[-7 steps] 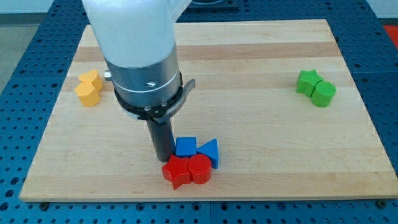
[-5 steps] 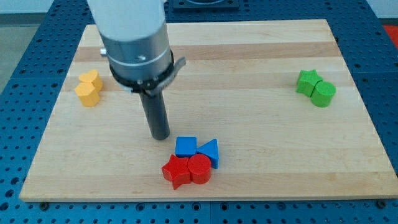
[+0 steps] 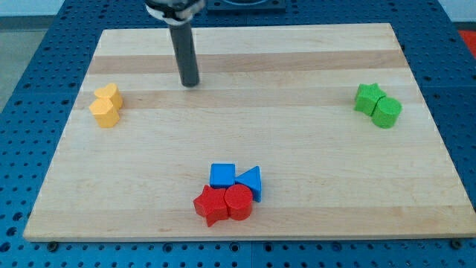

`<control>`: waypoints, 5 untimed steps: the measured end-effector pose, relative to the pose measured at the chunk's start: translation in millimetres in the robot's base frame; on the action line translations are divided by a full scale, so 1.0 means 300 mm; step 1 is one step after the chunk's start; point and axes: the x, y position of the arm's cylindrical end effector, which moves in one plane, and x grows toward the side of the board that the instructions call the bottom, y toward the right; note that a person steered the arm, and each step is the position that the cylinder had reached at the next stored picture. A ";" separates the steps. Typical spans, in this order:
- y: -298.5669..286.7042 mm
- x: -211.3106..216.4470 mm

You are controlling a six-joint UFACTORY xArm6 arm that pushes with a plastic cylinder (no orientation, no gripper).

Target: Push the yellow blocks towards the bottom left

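Note:
Two yellow blocks sit touching at the view's left: a yellow heart-like block [image 3: 110,94] and a yellow hexagonal block [image 3: 104,112] just below it. My tip [image 3: 191,83] rests on the board near the view's top, to the right of the yellow blocks and a little above them, well apart from them. The rod [image 3: 185,48] rises to the arm's lower end at the view's top edge.
A blue square block [image 3: 222,175], a blue triangle [image 3: 251,180], a red star-like block [image 3: 210,205] and a red round block [image 3: 239,201] cluster at the view's bottom centre. A green star block [image 3: 368,97] and a green round block [image 3: 386,112] sit at the right. The wooden board [image 3: 297,141] lies on a blue perforated table.
My tip has moved from beside the blue and red cluster up towards the view's top. Most of the arm's body has left the view. No block has moved.

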 end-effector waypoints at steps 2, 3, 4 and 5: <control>-0.333 0.017; -0.390 0.121; -0.394 0.242; -0.394 0.340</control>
